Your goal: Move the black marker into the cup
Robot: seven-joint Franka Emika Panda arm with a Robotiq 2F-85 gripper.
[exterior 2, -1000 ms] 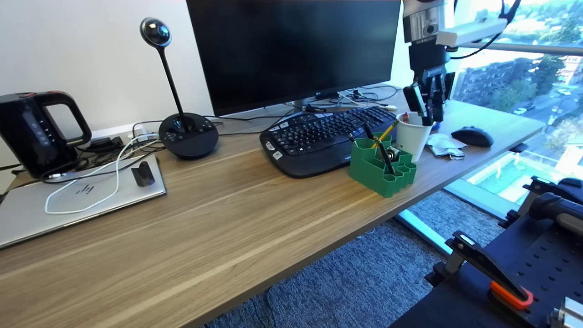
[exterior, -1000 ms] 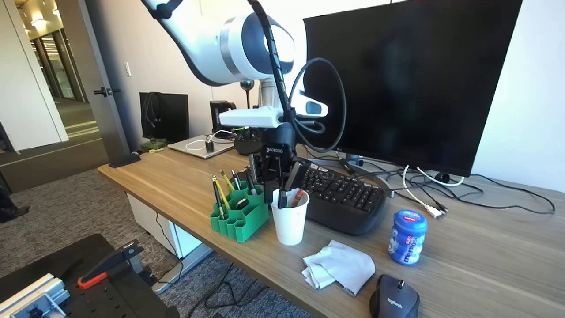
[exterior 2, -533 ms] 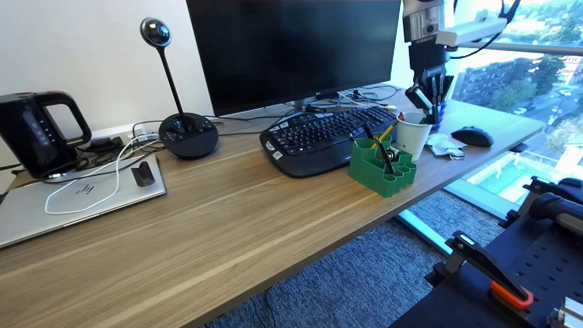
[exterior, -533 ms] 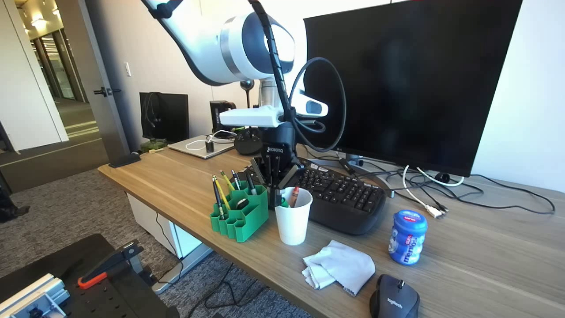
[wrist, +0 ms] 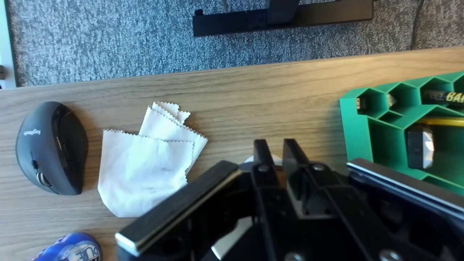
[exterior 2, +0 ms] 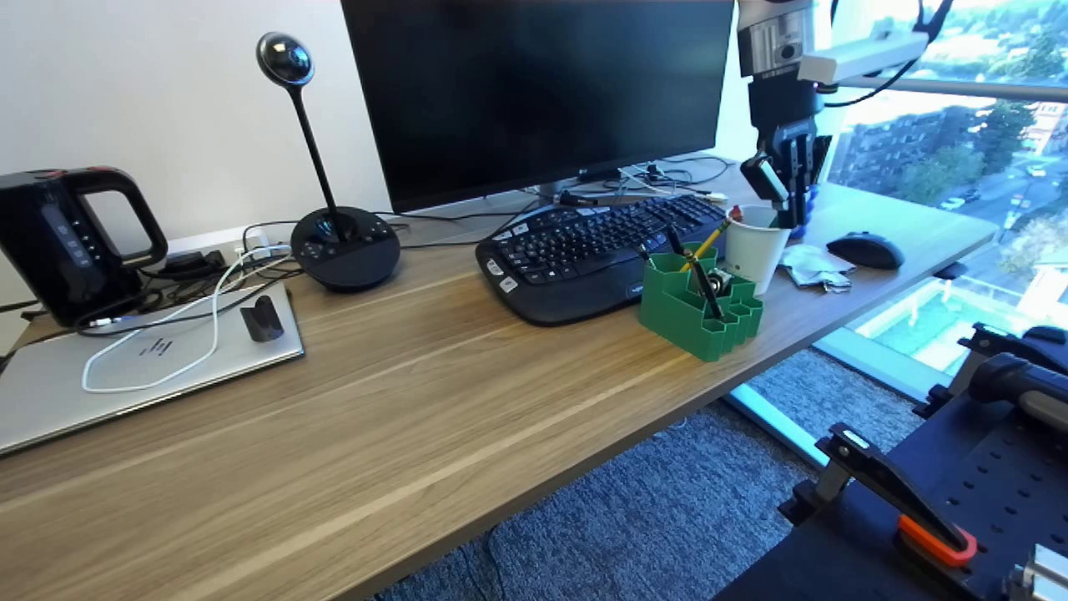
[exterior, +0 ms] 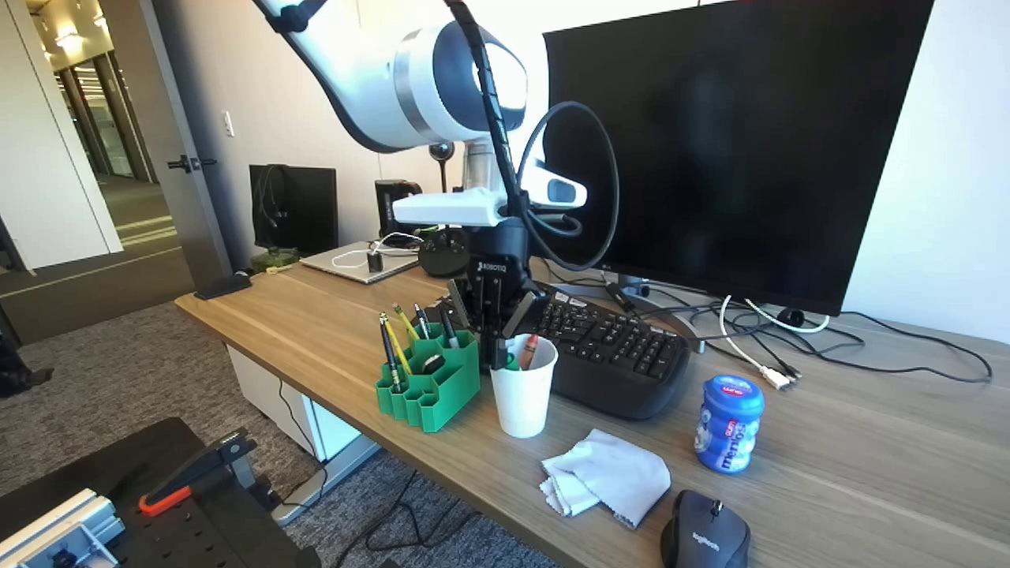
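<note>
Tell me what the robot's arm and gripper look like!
The arm is white and rounded, with a silver ring and a dark cap. Black cables run beside it, one looping. The gripper is black, with two narrow fingers and small white lettering above them.

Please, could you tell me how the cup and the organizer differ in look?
Colour: the cup is white, the organizer green. Shape: the cup is round, the organizer angular. Inside: the cup has one opening, the organizer several compartments. Both stand on the desk, holding things.
</note>
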